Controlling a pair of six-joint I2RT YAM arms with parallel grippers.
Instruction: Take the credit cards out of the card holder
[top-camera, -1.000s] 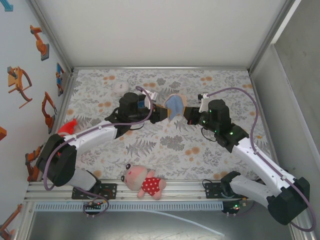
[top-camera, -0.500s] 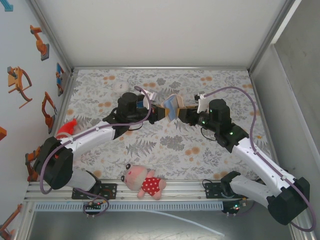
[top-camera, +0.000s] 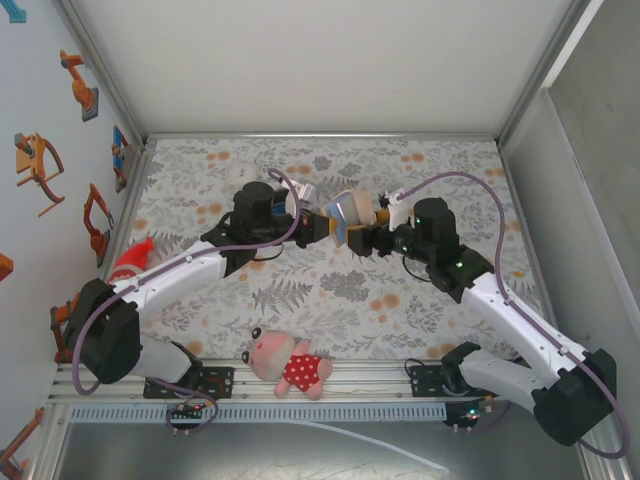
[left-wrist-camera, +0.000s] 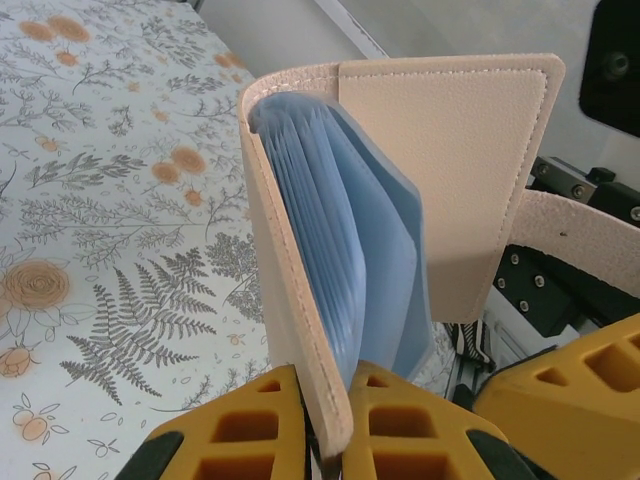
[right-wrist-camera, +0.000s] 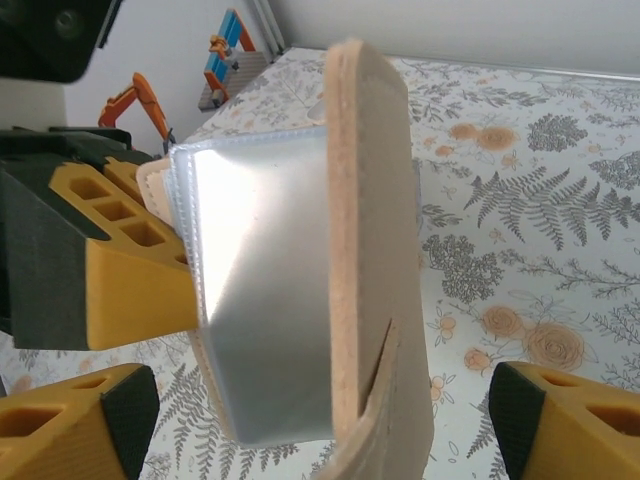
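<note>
Holder (top-camera: 346, 212) is up in the air, half open. My left gripper (left-wrist-camera: 335, 430) pinches one soft tan leather flap. My right gripper (right-wrist-camera: 330, 425) is wide open around it, holding nothing. I think this is the reach-in step. Next I must nip a card from the thin, shiny blue pockets.

Both arms reach from the near edge toward the middle of the desk (top-camera: 300, 290), wrists facing. The left end effector (top-camera: 322, 226) is clamped on the card holder (top-camera: 345, 210); the right end effector (top-camera: 370, 230) gapes wide.
</note>
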